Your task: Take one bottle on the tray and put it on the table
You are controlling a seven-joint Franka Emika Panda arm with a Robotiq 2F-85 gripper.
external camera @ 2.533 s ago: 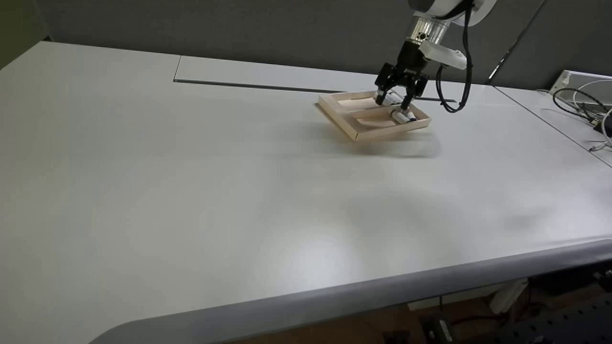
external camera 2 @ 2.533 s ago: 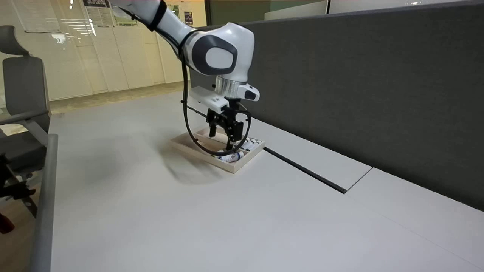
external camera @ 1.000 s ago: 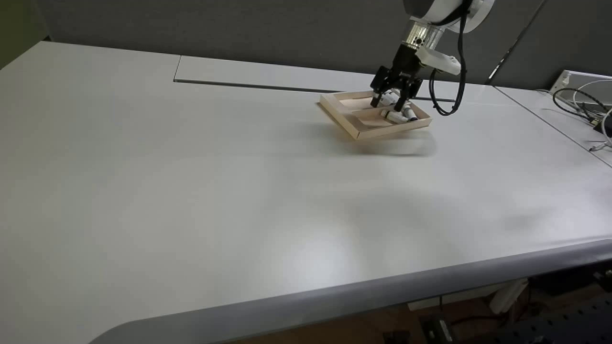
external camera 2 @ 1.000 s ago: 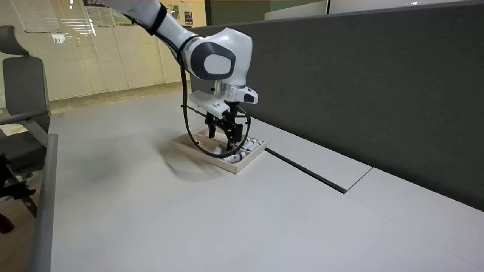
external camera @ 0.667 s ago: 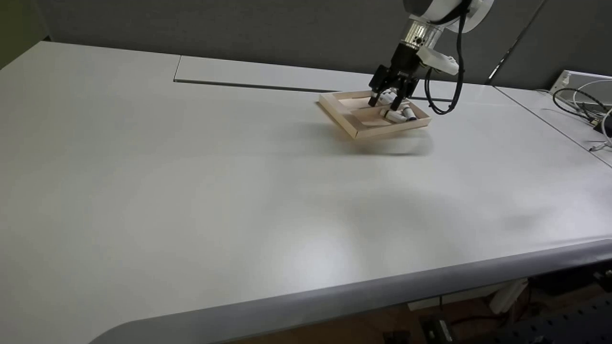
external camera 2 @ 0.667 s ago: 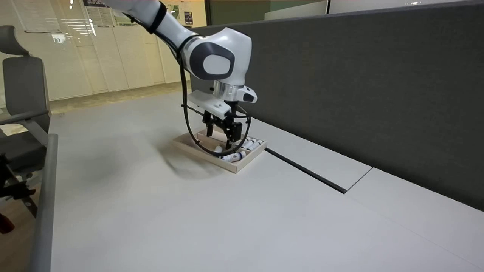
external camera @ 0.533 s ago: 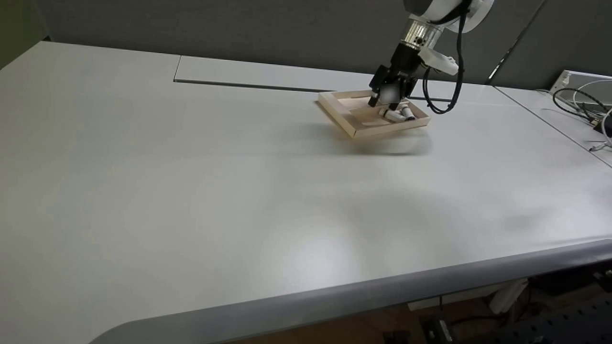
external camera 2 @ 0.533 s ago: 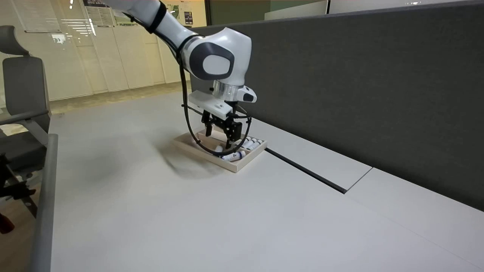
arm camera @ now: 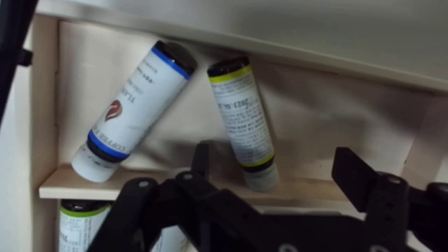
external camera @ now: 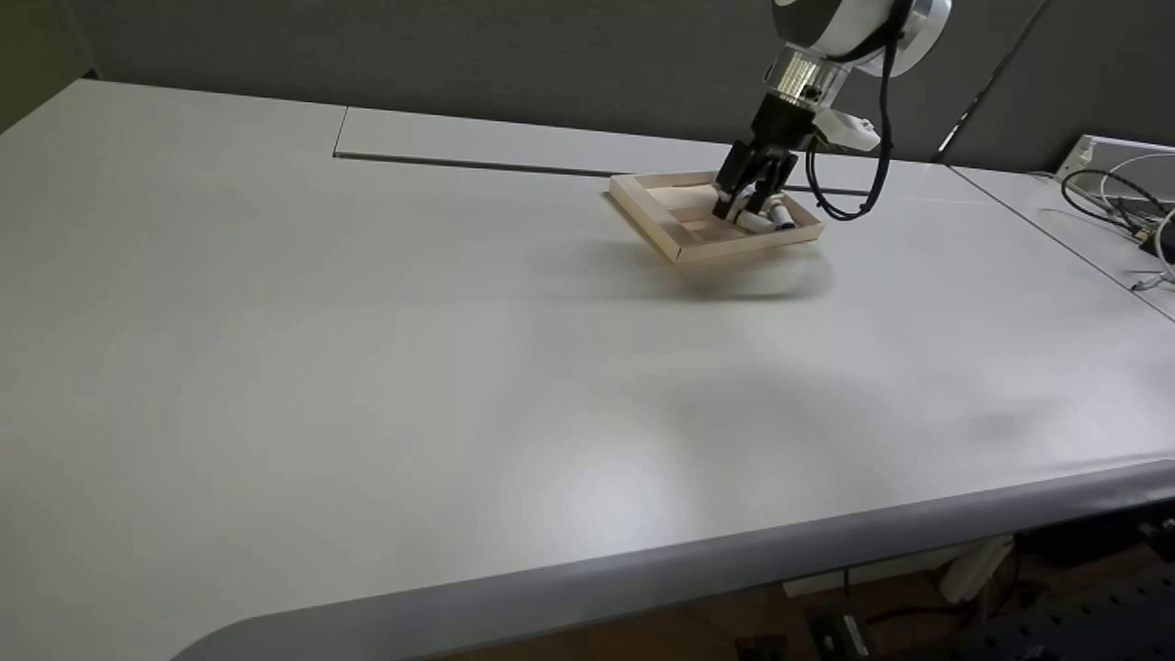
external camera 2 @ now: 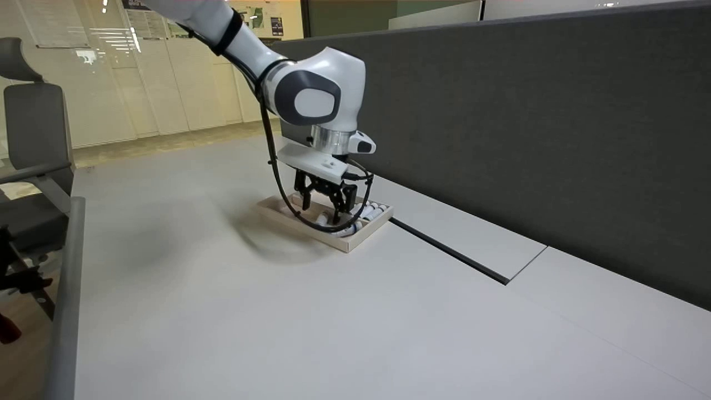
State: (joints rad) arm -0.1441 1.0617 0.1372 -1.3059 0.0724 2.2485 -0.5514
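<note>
The pale wooden tray shows in both exterior views and in the wrist view, lying on the off-white table. A white bottle with yellow bands lies in one compartment, its cap end towards the divider. A bottle with blue bands lies tilted beside it, its cap over the divider. A green-banded bottle lies in the other compartment, partly hidden. My gripper is open, its fingers apart on either side of the yellow-banded bottle's cap end. It is low over the tray in both exterior views.
A grey partition stands along the table's back. A dark strip runs in the tabletop near the tray. Cables lie at the far right. A black cable loops from the arm over the tray. A chair stands beside the table.
My gripper has moved down towards the tray and turned a little, still open. The tray has shifted slightly. The front bottles have shifted and lie farther apart at their cap ends.
</note>
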